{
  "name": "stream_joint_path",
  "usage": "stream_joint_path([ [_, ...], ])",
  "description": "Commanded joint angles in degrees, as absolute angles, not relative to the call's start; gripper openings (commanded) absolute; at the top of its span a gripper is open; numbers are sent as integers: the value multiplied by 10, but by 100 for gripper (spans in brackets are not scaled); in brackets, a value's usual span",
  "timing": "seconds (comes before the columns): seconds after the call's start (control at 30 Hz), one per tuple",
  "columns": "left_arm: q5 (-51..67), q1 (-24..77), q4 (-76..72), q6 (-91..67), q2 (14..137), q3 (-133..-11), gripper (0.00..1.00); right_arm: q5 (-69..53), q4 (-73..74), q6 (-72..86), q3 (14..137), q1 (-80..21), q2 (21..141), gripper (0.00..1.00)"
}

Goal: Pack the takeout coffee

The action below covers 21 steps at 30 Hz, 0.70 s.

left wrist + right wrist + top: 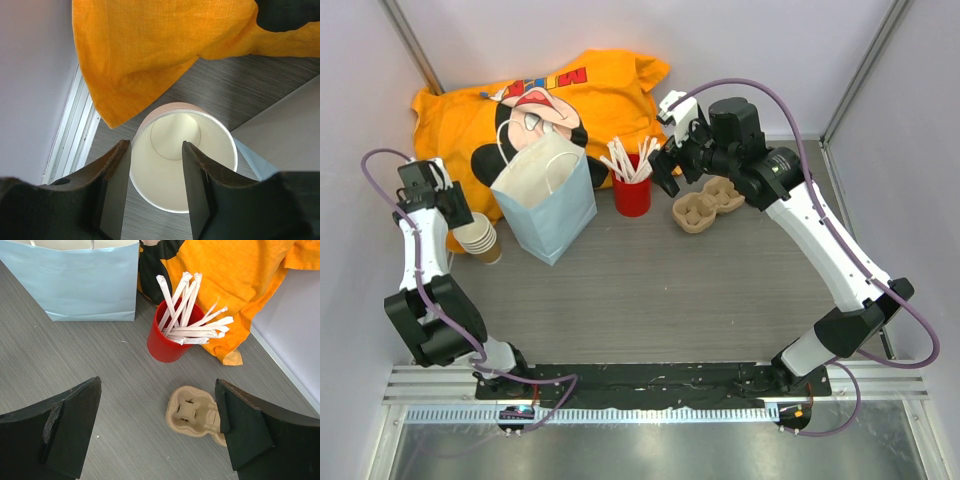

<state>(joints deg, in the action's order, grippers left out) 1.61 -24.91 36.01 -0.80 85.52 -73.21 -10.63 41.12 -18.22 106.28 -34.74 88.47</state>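
Left wrist: my left claw [155, 145] sits half open, astride the wall of the paper cup [215, 165]. I'd pinch gently and lift straight. Right claw [157, 385] is wide open.

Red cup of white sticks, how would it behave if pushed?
The red cup looks top-heavy: its white sticks fan out past the rim, so a high push may tip it. The sticks lie loose and would likely spill.

A robot lab cell: plain pale panel walls [620, 30] on metal posts [860, 70] box in a grey wood-grain desk [670, 290], with two white-and-black robot arms [825, 235] bolted to a black base plate [650, 380] at 6 o'clock.
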Motion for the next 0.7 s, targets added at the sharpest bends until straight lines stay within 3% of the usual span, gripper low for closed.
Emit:
stream_joint_path([
  [0.0, 22, -254, 331, -2, 864, -729, 49, -111, 384, -178, 1065, -347, 874, 99],
  [0.43, 26, -256, 317, 15, 852, -713, 49, -110, 384, -178, 1068, -347, 880, 99],
  [0.57, 25, -256, 322, 18, 857, -713, 37, -111, 385, -178, 1069, -347, 881, 99],
  [0.67, 26, -257, 323, 17, 857, -712, 34, -111, 385, -178, 1069, -347, 881, 99],
])
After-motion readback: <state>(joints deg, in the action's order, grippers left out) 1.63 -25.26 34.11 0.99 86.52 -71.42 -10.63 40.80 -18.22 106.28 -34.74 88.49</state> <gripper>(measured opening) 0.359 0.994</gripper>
